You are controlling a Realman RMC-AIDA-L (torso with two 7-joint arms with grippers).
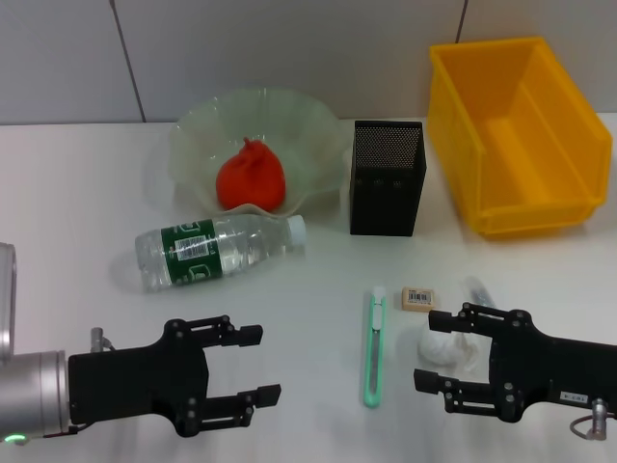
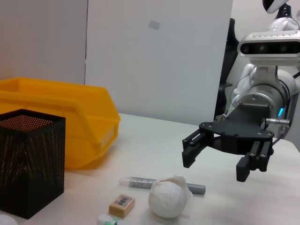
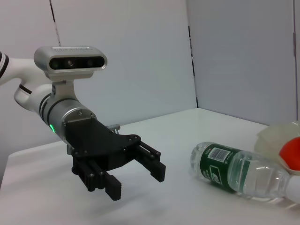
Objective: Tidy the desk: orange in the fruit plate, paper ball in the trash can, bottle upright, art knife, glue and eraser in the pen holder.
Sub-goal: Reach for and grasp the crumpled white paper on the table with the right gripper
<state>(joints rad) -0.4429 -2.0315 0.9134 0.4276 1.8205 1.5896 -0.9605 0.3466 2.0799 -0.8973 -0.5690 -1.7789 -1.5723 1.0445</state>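
The orange (image 1: 251, 178) lies in the translucent green fruit plate (image 1: 318, 130). A clear bottle (image 1: 217, 249) with a green label rests on its side in front of the plate. Near the front lie the green art knife (image 1: 374, 347), the eraser (image 1: 418, 298) and the glue (image 2: 140, 182), which is half hidden behind my right arm in the head view. The white paper ball (image 2: 168, 199) sits on the table. My right gripper (image 1: 430, 352) hangs open just over it. My left gripper (image 1: 261, 365) is open and holds nothing, low at the front left below the bottle.
The black mesh pen holder (image 1: 388, 177) stands right of the plate. The yellow bin (image 1: 521, 135) sits at the back right. Bare white table lies between the two grippers, left of the knife.
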